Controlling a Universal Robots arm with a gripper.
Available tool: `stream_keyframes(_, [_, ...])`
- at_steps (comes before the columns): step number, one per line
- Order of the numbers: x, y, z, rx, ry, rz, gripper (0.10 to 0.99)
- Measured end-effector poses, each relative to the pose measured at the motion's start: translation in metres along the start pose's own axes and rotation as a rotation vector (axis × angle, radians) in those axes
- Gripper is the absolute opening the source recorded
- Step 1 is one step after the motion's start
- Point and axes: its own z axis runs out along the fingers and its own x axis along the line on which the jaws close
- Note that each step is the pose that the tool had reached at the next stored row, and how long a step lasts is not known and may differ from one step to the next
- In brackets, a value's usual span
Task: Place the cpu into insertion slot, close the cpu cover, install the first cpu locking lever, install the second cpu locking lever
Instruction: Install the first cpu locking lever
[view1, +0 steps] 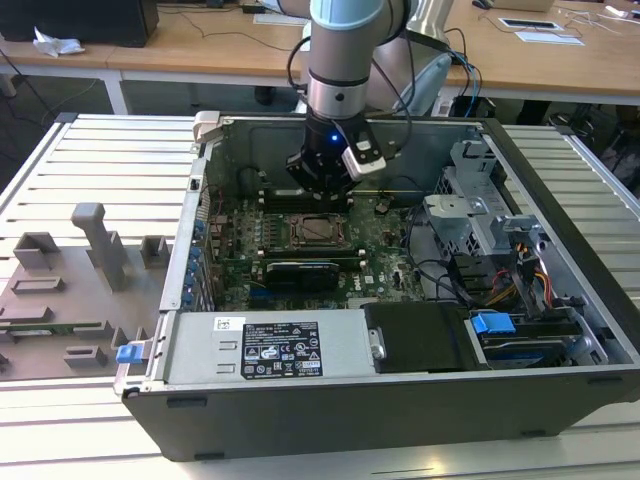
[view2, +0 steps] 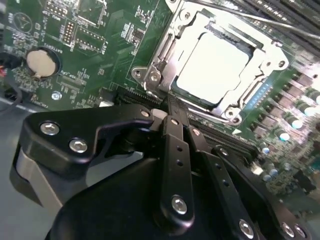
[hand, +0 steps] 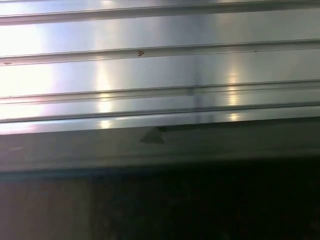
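So the arm is reaching down into the open computer case (view1: 560, 300), with the gripper (view1: 320, 190) hanging in the upper middle of the exterior view, right above the far edge of the insertion slot (view1: 319, 232) on the green motherboard (view1: 380, 260). In the second wrist view the gripper (view2: 170, 111) takes up the lower half of the frame, its black fingers (view2: 175, 150) pinched together to a narrow tip with nothing between them, so it's clenched and empty. That tip sits just beside the near corner of the socket; can't really tell if it's touching the metal there.

The cpu (view2: 212, 65) is already sitting in the insertion slot (view2: 150, 75), upper right of the second wrist view, its pale silver top showing flat through the window of the cpu cover (view2: 260, 75). The cover looks folded down over the chip, framing it on all sides. A thin metal rod (view2: 250, 17) runs along the far side of the socket near the top of the frame.

A round coin battery (view2: 41, 62) sits on the board at the upper left of that view. The first wrist view shows ribbed silver metal (hand: 160, 65) with a dark band below it.
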Motion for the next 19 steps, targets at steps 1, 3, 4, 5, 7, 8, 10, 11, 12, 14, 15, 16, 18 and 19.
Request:
stream_keyframes(1, [0.0,-0.0002,-0.0009,0.0,-0.0001,0.0,0.106])
stream_keyframes(3, [0.0001,-0.0019,-0.0013,0.0,-0.0002,0.0,0.106])
stream_keyframes(4, [0.0003,-0.0036,-0.0014,0.0,-0.0003,0.0,0.106])
stream_keyframes(5, [0.0005,-0.007,-0.0014,0.0,-0.0005,0.0,0.106])
stream_keyframes(7, [0.0007,-0.0124,-0.0014,0.0,-0.0008,-0.001,0.106])
stream_keyframes(8, [0.0009,-0.0182,-0.0014,0.0,-0.001,0.0,0.106])
stream_keyframes(10, [0.0009,-0.0297,-0.0014,0.001,-0.001,-0.001,0.106])
stream_keyframes(11, [0.0009,-0.0344,-0.0014,0.001,-0.0011,0.0,0.106])
stream_keyframes(12, [0.0008,-0.0432,-0.0014,0.001,-0.0011,0.0,0.106])
stream_keyframes(14, [0.0005,-0.0518,-0.0014,0.001,-0.0011,-0.001,0.106])
stream_keyframes(15, [0.0004,-0.0534,-0.0014,0.001,-0.0011,-0.001,0.106])
stream_keyframes(16, [0.0003,-0.0541,-0.0014,0.001,-0.0012,-0.001,0.106])
stream_keyframes(18, [0.0004,-0.0543,-0.0024,0.001,-0.001,0.0,0.106])
stream_keyframes(19, [0.0004,-0.0543,-0.0036,0.001,-0.0011,0.0,0.106])
